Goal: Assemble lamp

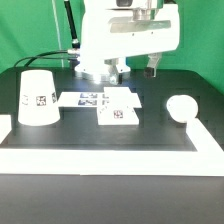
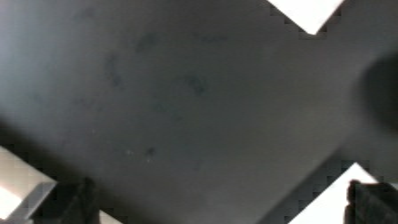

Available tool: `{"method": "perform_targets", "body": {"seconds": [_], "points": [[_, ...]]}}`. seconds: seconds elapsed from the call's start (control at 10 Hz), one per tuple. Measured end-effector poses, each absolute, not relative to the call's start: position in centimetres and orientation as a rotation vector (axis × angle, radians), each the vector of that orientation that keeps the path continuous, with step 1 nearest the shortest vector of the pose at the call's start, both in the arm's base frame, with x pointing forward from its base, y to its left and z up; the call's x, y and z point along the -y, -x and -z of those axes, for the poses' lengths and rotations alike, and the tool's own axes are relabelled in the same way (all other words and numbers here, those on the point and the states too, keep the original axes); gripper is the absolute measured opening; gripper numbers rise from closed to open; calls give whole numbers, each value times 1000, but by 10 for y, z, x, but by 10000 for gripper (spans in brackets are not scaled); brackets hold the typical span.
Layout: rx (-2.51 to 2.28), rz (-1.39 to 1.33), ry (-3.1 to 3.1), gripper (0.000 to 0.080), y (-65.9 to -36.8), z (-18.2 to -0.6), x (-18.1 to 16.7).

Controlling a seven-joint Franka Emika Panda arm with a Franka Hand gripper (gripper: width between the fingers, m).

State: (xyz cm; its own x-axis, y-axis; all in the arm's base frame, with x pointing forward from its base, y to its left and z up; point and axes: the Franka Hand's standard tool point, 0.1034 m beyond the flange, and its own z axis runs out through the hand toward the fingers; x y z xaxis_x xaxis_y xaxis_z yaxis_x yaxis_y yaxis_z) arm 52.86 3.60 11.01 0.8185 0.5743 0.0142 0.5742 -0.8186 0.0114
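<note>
In the exterior view the white tapered shade stands mouth down at the exterior view's left. The flat square base, with tags on it, lies near the middle. The round bulb lies at the exterior view's right. My gripper hangs at the back, behind and above these parts, touching none. In the wrist view my gripper is open and empty over bare black table; one dark fingertip shows at each side. None of the lamp's parts is in the wrist view.
The marker board lies flat between the shade and the base. A white raised border runs along the table's front and sides; white corners show in the wrist view. The big white robot body fills the back.
</note>
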Motion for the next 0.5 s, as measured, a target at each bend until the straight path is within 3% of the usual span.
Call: {"method": "perform_targets", "body": {"seconds": [0.5], "points": [[-368, -13, -3127, 699, -519, -107, -34]]}}
